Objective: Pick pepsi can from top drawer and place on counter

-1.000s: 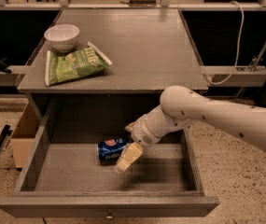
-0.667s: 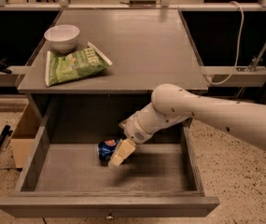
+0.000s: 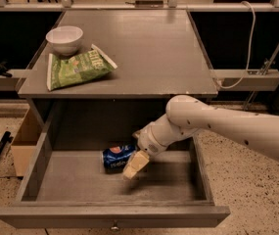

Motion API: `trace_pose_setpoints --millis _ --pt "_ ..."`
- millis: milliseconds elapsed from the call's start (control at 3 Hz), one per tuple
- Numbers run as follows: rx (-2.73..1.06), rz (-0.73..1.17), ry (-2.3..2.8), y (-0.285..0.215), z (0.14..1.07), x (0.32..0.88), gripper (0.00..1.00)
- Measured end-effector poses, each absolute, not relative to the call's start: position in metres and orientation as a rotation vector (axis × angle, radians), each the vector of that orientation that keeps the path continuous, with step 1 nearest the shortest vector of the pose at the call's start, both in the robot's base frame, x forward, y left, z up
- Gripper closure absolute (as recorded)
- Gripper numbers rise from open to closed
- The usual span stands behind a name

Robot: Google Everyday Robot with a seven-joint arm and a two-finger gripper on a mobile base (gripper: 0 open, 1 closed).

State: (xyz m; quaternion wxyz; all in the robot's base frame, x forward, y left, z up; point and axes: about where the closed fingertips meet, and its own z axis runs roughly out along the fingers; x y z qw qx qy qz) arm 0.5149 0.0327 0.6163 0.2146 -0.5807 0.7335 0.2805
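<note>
The pepsi can (image 3: 115, 156), blue with white lettering, lies on its side on the floor of the open top drawer (image 3: 80, 214), left of centre. My gripper (image 3: 135, 165) reaches down into the drawer from the right on the white arm (image 3: 217, 126). Its cream tip sits right at the can's right end, overlapping it in the camera view. Whether it touches the can I cannot tell. The grey counter (image 3: 149, 48) lies above the drawer.
A green chip bag (image 3: 78, 68) and a white bowl (image 3: 64, 39) sit on the counter's left side. A cardboard box (image 3: 24, 141) stands on the floor left of the drawer. A white cable (image 3: 246, 43) hangs at the right. The drawer's knob (image 3: 114, 226) faces me.
My gripper shifted a little left toward the can, then back right to about where it was. The can lies in roughly the same spot.
</note>
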Motion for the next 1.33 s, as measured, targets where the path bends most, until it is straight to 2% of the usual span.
trace_pose_setpoints --millis 333,667,1333 --pt "-1.598 0.770 2.056 0.0232 0.6079 0.5133 0.00" --pt "-1.598 0.770 2.056 0.0233 0.6079 0.5133 0.16" --pt "-1.598 0.771 2.056 0.0233 0.6078 0.5132 0.62"
